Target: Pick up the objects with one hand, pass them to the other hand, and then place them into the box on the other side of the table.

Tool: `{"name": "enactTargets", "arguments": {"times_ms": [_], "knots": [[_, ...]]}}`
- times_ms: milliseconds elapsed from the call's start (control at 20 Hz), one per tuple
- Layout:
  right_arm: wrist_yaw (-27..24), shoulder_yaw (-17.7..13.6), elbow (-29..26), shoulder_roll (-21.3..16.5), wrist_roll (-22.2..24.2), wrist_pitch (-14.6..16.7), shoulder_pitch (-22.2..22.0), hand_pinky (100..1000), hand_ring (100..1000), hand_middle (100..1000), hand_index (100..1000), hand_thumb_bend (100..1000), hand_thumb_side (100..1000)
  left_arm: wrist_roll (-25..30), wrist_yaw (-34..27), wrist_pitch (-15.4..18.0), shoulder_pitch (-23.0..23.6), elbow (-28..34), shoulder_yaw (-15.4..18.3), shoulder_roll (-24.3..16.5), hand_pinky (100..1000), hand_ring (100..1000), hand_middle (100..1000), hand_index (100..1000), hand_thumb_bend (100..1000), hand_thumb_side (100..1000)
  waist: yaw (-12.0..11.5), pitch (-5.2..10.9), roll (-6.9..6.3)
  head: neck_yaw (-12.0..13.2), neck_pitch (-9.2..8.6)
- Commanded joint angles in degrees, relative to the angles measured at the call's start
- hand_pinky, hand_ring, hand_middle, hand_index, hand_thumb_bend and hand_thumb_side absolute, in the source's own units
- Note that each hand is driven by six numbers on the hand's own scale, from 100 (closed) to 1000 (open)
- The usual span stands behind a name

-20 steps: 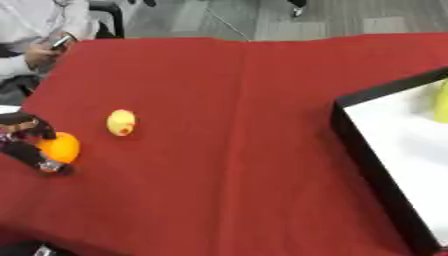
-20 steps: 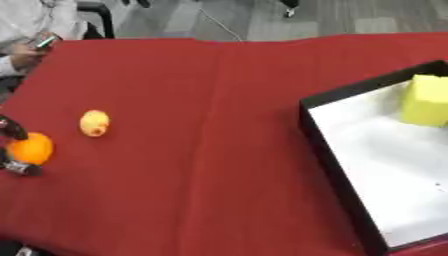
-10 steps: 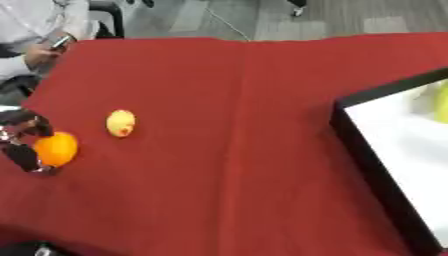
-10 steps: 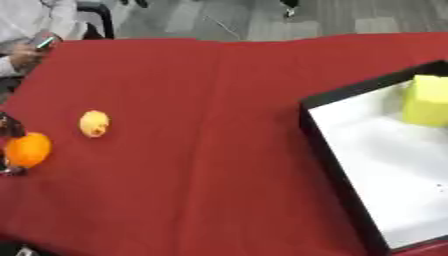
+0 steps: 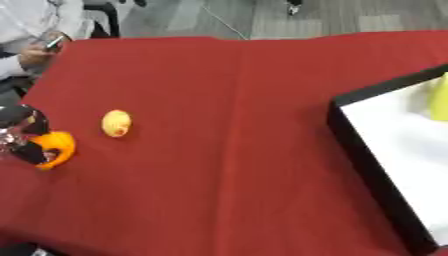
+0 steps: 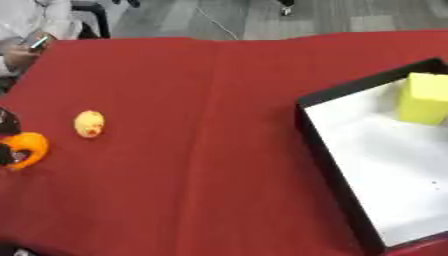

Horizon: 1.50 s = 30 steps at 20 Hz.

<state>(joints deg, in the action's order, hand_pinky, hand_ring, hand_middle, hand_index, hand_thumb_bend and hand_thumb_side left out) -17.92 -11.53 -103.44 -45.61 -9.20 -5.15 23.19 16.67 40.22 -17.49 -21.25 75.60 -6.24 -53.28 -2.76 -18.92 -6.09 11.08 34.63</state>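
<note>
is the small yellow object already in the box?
No. The small yellow object lies on the red tablecloth near the left hand, far from the box, which holds only a yellow block.

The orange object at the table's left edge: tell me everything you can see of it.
The orange object is bright, smooth and rounded, plastic-looking, with a curved, crescent-like outline where dark fingers cover part of it. It sits near the left edge of the red tablecloth, in the left hand, whose fingers curl round it. The small yellow object lies apart, to its right. It is not lifted off the cloth.
</note>
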Motion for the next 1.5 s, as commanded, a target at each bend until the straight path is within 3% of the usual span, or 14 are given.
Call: {"name": "enactTargets", "arguments": {"times_ms": [50, 450, 800, 1250, 1350, 1500], "knots": [[0.0, -0.8, -0.4, -1.2, 0.1, 0.1, 0.6, 840, 866, 827, 803, 627, 322, -1.5, 2.0, -0.1, -0.8, 1.7, 0.6, -2.3, 644, 623, 494, 518, 466, 129, 0.0, 0.11, 0.03, -0.1, -0.14], [-0.3, -0.8, -0.4, -1.5, 0.3, 0.2, 0.5, 841, 865, 824, 804, 626, 324, -2.6, 0.4, -0.8, 0.4, 9.2, 2.5, -3.7, 646, 617, 531, 577, 532, 108, -0.2, 0.53, 0.12, -0.5, -0.09], [-1.1, -0.7, -0.7, -1.9, 0.2, 0.6, 0.5, 841, 865, 824, 805, 627, 326, -2.8, -4.7, -0.6, 1.2, 17.5, 4.9, -5.2, 655, 618, 532, 578, 438, 100, -0.4, 1.33, 0.39, -1.1, -0.2], [-1.6, 0.1, -1.3, -2.1, 1.0, 0.7, 1.6, 842, 868, 828, 808, 629, 329, -4.5, -11.3, 0.1, 0.9, 26.9, 5.6, -4.7, 663, 607, 520, 571, 241, 100, -0.4, 2.06, 0.68, -7.7, 0.29], [-2.0, 0.8, -1.6, -2.2, 1.7, 0.8, 2.4, 842, 872, 832, 812, 633, 332, -5.4, -13.2, 0.3, 0.4, 28.3, 5.2, -4.0, 665, 596, 511, 567, 163, 100, -0.4, 2.22, 0.79, -9.1, 0.26], [-1.9, 1.9, -2.0, -2.2, 3.0, 0.7, 3.8, 842, 871, 831, 812, 633, 333, -6.0, -14.3, 0.4, -0.1, 29.4, 4.4, -3.2, 663, 592, 508, 563, 162, 100, -0.2, 2.36, 0.95, -10.5, 0.18]]}}
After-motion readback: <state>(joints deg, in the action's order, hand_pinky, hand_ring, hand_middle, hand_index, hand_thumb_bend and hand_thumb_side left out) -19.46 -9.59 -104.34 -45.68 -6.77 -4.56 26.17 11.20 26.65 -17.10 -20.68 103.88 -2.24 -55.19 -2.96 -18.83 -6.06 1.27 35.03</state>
